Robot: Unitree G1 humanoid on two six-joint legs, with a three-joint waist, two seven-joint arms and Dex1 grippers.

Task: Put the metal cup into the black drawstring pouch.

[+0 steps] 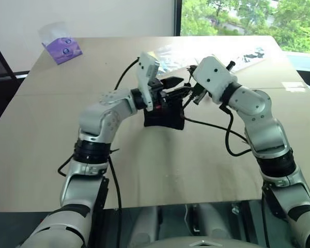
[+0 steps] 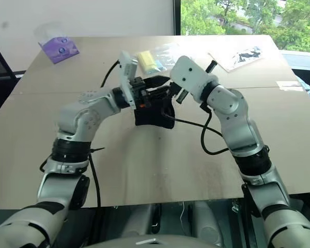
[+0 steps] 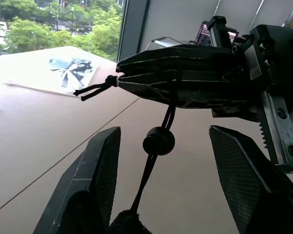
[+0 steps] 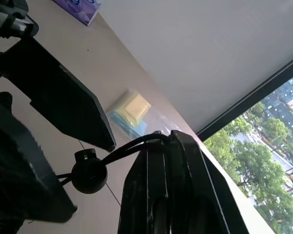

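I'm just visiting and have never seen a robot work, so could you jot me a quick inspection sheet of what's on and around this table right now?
Surface: tan table, seam across it.
Job's things: black drawstring pouch hanging between the grippers, its cord with round toggle rising from it; metal cup: nothing seen.
Clutter: purple tissue pack, clear bag with yellow pad, printed sheet.
Grippers: left gripper open around the cord; right gripper shut on the cord.
Cables: black cables looping off both arms.
Surroundings: white wall, window with trees.
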